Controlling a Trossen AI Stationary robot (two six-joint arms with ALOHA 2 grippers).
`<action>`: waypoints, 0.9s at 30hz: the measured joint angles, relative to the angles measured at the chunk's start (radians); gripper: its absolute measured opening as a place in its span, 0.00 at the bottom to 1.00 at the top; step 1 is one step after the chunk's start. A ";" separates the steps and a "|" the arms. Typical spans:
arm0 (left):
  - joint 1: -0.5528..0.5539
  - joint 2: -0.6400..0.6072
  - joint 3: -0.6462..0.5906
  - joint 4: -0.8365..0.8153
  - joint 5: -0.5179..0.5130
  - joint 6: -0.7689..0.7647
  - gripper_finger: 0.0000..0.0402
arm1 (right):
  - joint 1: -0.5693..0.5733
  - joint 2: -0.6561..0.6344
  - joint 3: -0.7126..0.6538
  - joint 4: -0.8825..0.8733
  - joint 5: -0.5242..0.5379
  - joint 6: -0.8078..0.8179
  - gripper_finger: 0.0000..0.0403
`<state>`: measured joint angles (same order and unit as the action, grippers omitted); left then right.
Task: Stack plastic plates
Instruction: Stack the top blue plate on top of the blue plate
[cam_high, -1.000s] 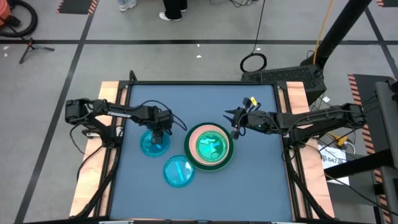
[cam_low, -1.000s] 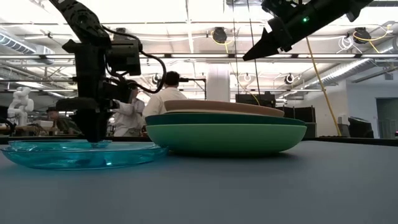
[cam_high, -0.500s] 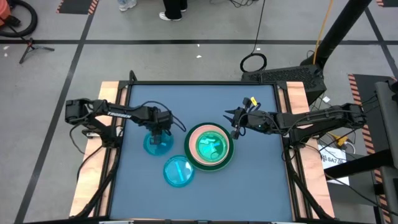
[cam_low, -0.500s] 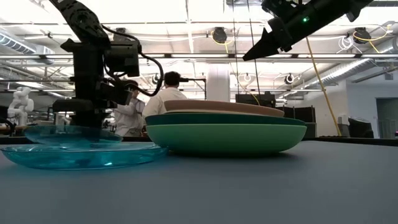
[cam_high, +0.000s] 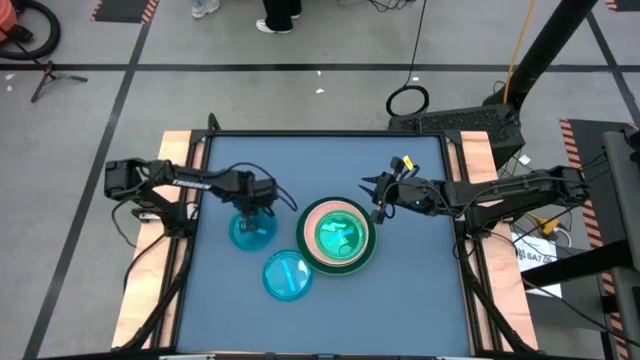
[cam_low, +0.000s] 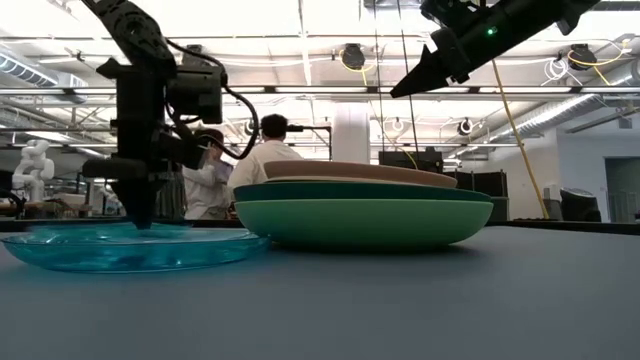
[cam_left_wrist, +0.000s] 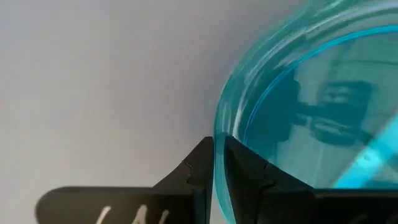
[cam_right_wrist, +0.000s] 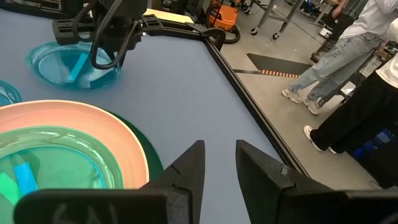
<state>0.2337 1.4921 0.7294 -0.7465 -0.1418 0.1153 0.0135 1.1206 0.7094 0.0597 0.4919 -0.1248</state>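
Left gripper (cam_high: 251, 211): pointing down, fingers pinched on the rim of a cyan plate (cam_high: 249, 232) directly beneath it. Right gripper (cam_high: 379, 199): raised, fingers narrowly apart, empty; plate stack (cam_high: 338, 235) just below-beside it. Surface: blue table (cam_high: 420, 290). Room: people (cam_low: 258, 150) standing beyond.

Blue-grey table (cam_high: 410, 270) with pale wooden side strips, bearing a plate stack (cam_high: 338, 235) of green and pink plates topped by a translucent green one, a cyan plate (cam_high: 287, 274) just beside it, and another cyan plate (cam_high: 250, 230) nearby.
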 joint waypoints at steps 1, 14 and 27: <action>0.000 0.000 0.011 -0.025 -0.002 -0.008 0.10 | 0.000 0.000 0.000 0.000 0.000 0.000 0.21; 0.000 0.000 0.213 -0.228 -0.068 -0.020 0.10 | 0.000 0.000 0.000 -0.001 0.000 -0.003 0.21; 0.000 -0.001 0.510 -0.379 -0.097 -0.001 0.10 | 0.000 0.000 0.000 -0.016 0.000 -0.015 0.21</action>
<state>0.2340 1.4910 1.2399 -1.1260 -0.2389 0.1146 0.0135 1.1202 0.7090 0.0433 0.4923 -0.1394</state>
